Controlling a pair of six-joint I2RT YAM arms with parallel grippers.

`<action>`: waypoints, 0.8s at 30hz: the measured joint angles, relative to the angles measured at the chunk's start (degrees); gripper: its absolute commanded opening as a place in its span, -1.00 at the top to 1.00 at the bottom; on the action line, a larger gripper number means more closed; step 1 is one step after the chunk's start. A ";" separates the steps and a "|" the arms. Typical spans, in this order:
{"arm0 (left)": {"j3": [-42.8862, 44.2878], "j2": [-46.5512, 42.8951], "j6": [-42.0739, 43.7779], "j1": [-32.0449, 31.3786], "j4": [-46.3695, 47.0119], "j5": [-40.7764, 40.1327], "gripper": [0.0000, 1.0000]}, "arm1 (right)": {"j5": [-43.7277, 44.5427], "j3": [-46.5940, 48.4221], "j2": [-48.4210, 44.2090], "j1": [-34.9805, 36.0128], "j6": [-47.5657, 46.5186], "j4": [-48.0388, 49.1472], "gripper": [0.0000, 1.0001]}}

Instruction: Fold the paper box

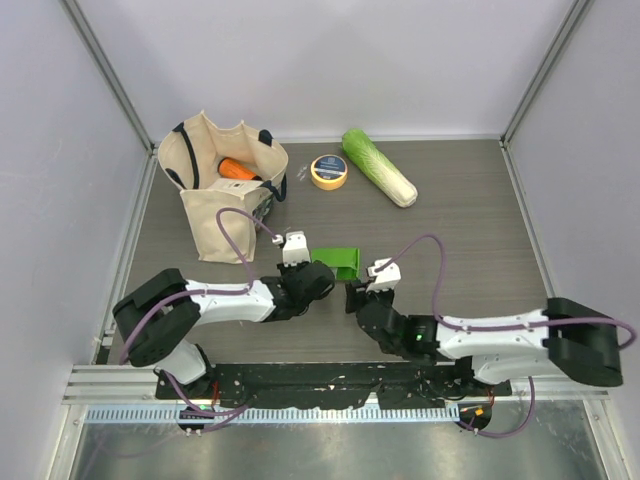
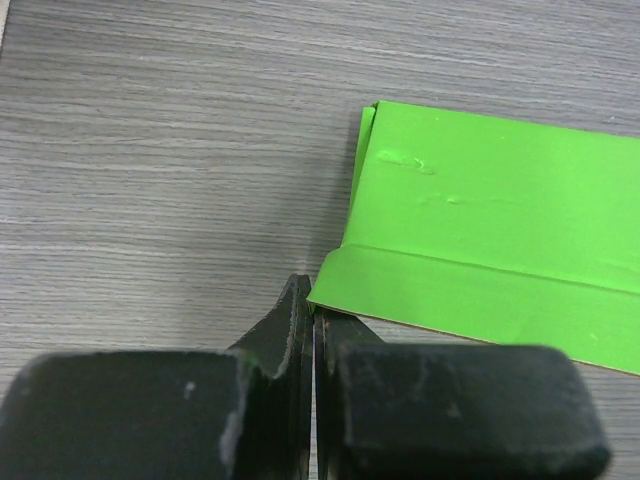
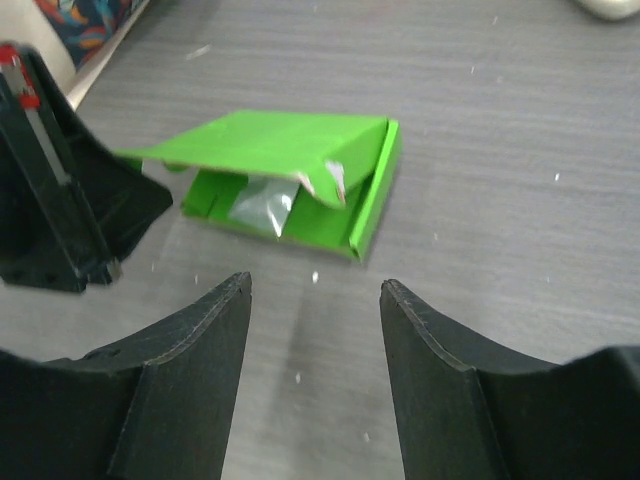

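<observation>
Right end effector [image 3: 315, 288] is held with jaws apart just short of the paper box [image 3: 285, 145], half-folded on the table [image 3: 520, 140]; left end effector [image 2: 312, 298] is closed at its corner. Unheld, the raised flap may be sprung open.

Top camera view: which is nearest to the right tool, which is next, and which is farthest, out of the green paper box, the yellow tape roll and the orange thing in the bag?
1. the paper box, mid-table, just ahead of the right tool.
2. the yellow tape roll, farther back, near the middle.
3. the orange thing, inside the bag at the back left.
</observation>
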 measured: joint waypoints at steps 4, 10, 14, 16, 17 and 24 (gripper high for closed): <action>0.61 0.31 0.04 -0.24 -0.81 -0.13 1.00 | -6.99 -0.76 -10.93 -0.02 8.39 -18.34 -0.19; 2.58 1.68 0.20 -0.61 -1.88 -0.15 1.00 | -20.15 4.90 -18.14 -11.72 15.26 -37.73 -0.19; 3.69 2.25 0.37 -0.94 -2.75 -0.22 1.00 | -35.06 10.12 -19.04 -28.55 18.23 -39.43 -0.29; 3.78 2.25 0.42 -1.01 -2.84 -0.28 1.00 | -39.39 11.37 -18.21 -33.77 19.98 -38.75 -0.30; 3.80 2.29 0.46 -1.03 -2.97 -0.28 1.00 | -41.81 11.72 -17.29 -35.12 20.70 -38.14 -0.31; 4.22 2.69 0.52 -1.33 -3.65 -0.48 1.00 | -53.09 12.02 -6.05 -36.35 24.61 -30.12 -0.31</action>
